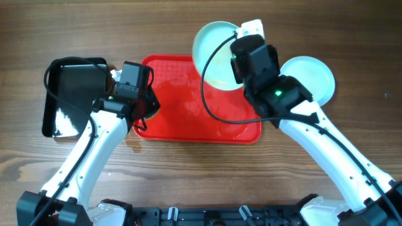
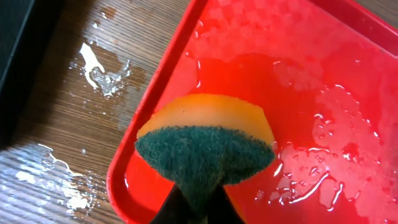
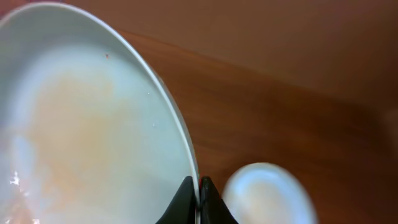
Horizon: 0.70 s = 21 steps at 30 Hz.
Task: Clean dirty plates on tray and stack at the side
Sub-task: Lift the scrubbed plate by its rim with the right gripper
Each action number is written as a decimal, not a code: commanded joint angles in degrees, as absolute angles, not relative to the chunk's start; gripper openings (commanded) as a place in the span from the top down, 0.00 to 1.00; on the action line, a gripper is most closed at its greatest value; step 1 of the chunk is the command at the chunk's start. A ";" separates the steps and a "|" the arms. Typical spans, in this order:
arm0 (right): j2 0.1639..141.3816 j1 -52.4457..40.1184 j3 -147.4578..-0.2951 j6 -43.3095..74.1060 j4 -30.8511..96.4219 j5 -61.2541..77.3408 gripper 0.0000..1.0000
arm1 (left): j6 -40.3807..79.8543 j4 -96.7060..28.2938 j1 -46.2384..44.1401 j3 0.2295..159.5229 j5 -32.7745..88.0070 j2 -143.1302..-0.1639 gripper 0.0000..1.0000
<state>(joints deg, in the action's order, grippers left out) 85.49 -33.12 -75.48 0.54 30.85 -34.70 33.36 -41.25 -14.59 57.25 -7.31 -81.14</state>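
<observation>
The red tray (image 1: 188,107) lies at mid table, wet and with no plate on it. My right gripper (image 1: 233,63) is shut on the rim of a pale plate (image 1: 212,53) and holds it tilted above the tray's far right corner; the right wrist view shows faint orange smears on it (image 3: 81,124), with the jaws (image 3: 199,186) pinching its edge. More pale plate (image 1: 311,78) lies on the table right of the tray, also seen blurred (image 3: 267,193). My left gripper (image 1: 139,103) is shut on a green-and-yellow sponge (image 2: 205,146) over the tray's left end (image 2: 143,180).
A glossy black tray (image 1: 72,94) lies left of the red tray. Water is spilled on the wood (image 2: 99,68) beside the red tray's left edge. A black cable (image 1: 207,94) loops over the tray from the right arm.
</observation>
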 commanded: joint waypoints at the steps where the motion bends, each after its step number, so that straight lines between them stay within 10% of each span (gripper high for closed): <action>1: 85.49 -35.05 -75.96 -9.30 30.48 -48.40 0.96 | 33.50 -40.95 -14.39 56.77 -5.50 -81.47 0.96; 21: 88.68 -41.50 -75.94 -27.46 24.99 -73.76 0.96 | 33.50 -39.86 -14.39 56.77 -5.50 -85.12 0.96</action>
